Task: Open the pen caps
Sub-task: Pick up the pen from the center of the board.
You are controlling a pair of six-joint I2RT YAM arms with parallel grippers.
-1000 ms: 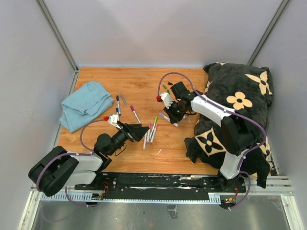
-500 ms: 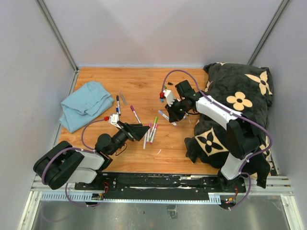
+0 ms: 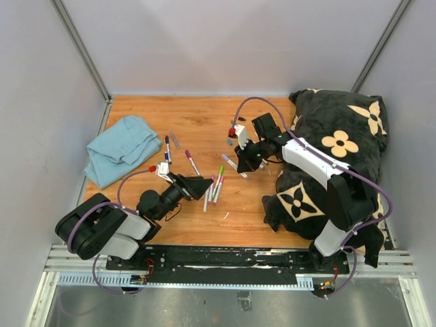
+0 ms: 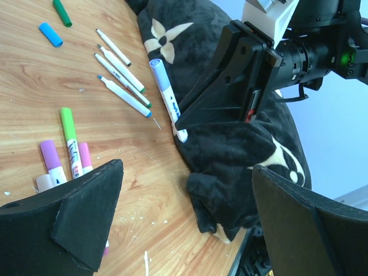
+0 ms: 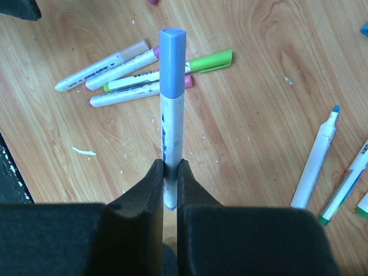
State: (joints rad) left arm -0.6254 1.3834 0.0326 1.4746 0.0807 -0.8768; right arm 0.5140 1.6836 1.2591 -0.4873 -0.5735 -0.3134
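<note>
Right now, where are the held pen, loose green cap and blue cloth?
held pen (image 5: pixel 171 126), right wrist view, barrel.
loose green cap (image 4: pixel 62 12), left wrist view, middle.
blue cloth (image 3: pixel 121 148), top view, middle.

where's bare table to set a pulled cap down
Bare wood runs along the far edge of the table, between the blue cloth and the blanket. A smaller patch lies near the front, between the marker cluster and the blanket. The middle is crowded with uncapped markers and caps.
</note>
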